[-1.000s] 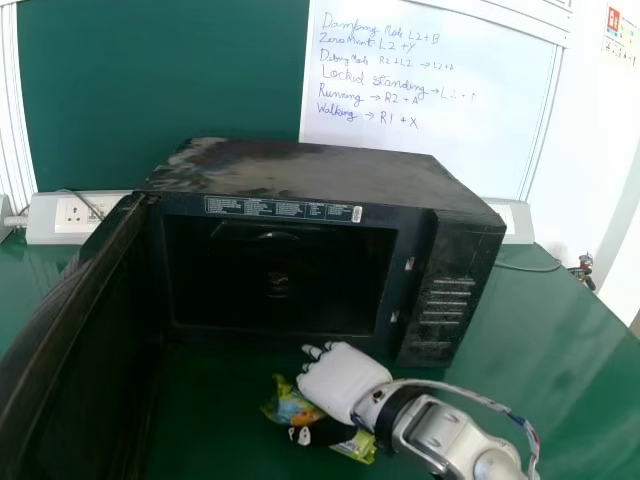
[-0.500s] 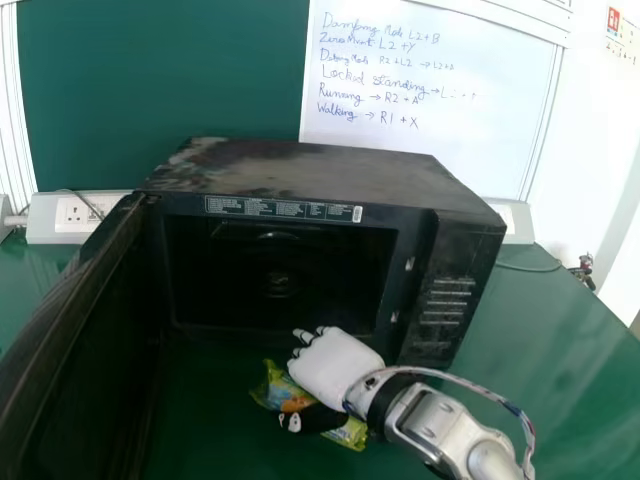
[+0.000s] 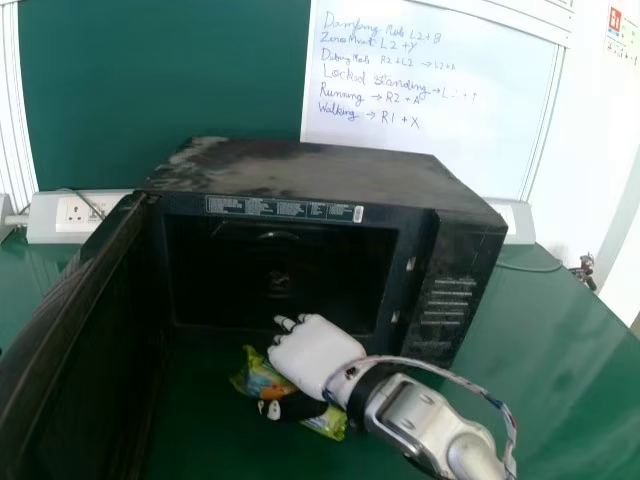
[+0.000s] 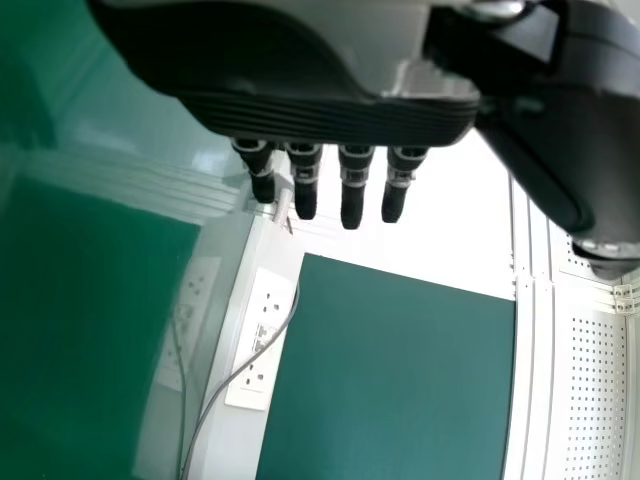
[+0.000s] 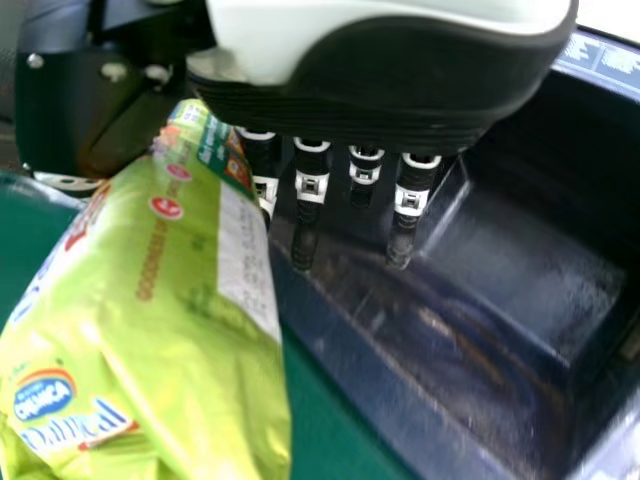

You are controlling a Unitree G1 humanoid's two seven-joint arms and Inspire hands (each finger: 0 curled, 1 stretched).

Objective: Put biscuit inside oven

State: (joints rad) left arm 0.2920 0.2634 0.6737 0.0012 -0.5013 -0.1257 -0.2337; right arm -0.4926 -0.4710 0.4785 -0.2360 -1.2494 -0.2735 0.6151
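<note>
By the right hand (image 3: 315,355), the biscuit packet (image 3: 262,382) is gripped between thumb and fingers, on the near side of the oven (image 3: 300,165), right of its opened door (image 3: 85,330). Carrying seems in hand; next, the packet must be passed far inside, clear of the sill. The left hand (image 4: 320,120) is seen straight-fingered in its wrist view.

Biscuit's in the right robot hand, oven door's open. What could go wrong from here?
The packet sticks out on both sides of the right robot hand, so an end could catch on the oven's front edge. It's pinched between thumb and fingers, so a knock might loosen it. Drifting left may bump the open door.
</note>
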